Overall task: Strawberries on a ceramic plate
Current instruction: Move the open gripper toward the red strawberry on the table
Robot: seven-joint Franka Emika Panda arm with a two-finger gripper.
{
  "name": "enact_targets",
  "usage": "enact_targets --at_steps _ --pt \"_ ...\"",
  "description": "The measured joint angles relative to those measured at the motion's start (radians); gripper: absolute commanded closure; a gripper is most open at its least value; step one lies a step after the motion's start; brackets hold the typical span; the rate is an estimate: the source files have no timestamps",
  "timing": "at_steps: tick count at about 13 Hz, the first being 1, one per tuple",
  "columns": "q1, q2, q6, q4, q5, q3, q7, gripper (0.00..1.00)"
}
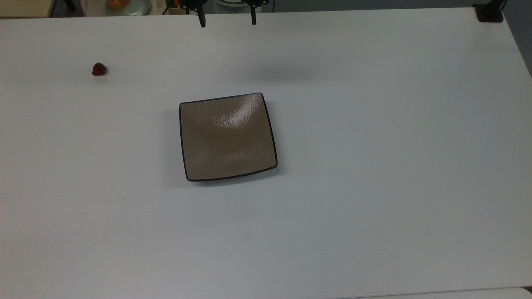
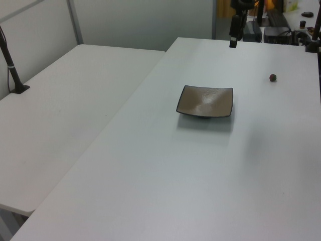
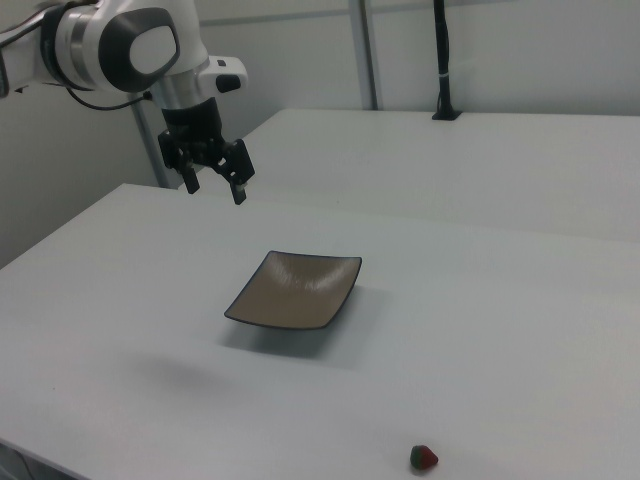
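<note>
Presently the plate (image 1: 227,137) sits mid-frame in the top view on the white worktop (image 1: 374,187), with nothing on it. The strawberry (image 1: 99,69) lies well apart, on the worktop at upper left in the top view. The tool (image 1: 227,17) hangs at the top edge, its body cut off, fingers spread wide and holding nothing. A round dish (image 1: 124,6) with orange food is cropped at upper left.
</note>
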Motion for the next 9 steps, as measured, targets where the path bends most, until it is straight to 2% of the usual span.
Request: enact_targets --at_steps 9 --pt "0.009 0.0 0.0 0.0 0.0 -0.023 -0.007 0.0"
